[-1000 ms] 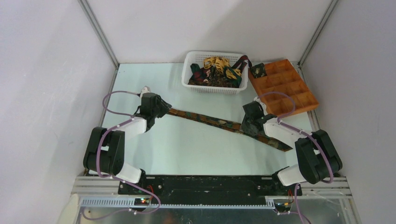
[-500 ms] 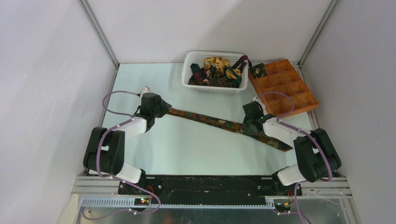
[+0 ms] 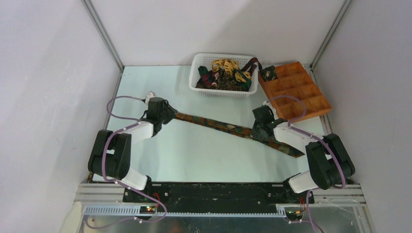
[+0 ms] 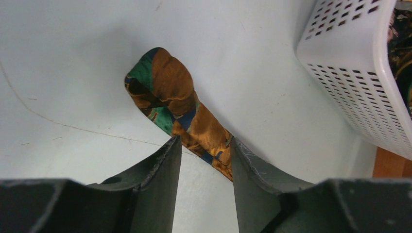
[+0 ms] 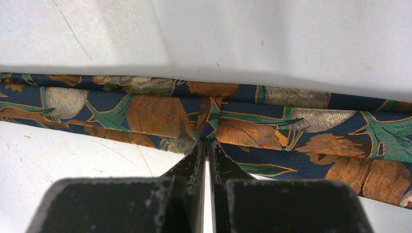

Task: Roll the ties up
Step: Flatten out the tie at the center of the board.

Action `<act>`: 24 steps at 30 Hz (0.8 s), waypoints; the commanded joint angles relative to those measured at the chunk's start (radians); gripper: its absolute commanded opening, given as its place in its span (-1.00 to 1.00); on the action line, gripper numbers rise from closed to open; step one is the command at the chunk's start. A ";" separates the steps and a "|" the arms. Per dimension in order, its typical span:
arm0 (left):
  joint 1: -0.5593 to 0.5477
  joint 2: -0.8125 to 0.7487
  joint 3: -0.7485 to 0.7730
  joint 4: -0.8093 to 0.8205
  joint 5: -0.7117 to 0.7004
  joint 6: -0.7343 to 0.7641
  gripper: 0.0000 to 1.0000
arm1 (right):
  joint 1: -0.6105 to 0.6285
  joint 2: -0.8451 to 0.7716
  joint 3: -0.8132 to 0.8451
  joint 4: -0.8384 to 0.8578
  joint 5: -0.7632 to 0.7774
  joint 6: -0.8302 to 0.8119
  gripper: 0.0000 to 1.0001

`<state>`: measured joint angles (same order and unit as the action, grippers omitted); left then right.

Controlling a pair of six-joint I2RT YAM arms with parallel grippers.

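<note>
From above, a long narrow necktie [image 3: 214, 125] of dark fabric patterned green, brown and orange lies flat on the pale table [image 3: 194, 155]. It stretches slantwise between the left gripper [image 3: 163, 112] at its narrow end and the right gripper [image 3: 257, 127] towards its wide end, probably to keep it straight for rolling. Beyond both grippers stand a white plastic basket [image 3: 194, 73] of loose ties [image 3: 226, 73] and an orange-brown compartment tray [image 3: 311, 97] with one small dark coil [image 3: 268, 73] in its corner cell.

In the left wrist view, the left gripper [image 4: 204, 143] stands partly open and holds nothing. The necktie's [image 4: 167, 87] narrow end lies just ahead of the fingers, its band running under the right-hand finger. I judge it is placed to begin the roll there.

In the right wrist view, the right gripper [image 5: 208, 143] is closed, pinching a pucker of the necktie's [image 5: 145, 114] near edge, seemingly to anchor it.
</note>
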<state>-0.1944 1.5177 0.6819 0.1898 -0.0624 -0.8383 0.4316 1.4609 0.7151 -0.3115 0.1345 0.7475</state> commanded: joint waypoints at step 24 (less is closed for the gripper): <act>-0.001 0.111 0.076 0.061 -0.094 -0.046 -0.10 | -0.005 -0.014 0.001 0.010 0.004 -0.010 -0.94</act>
<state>-0.1940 1.6100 0.7296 0.2035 -0.1539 -0.8639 0.4313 1.4609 0.7151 -0.3122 0.1345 0.7475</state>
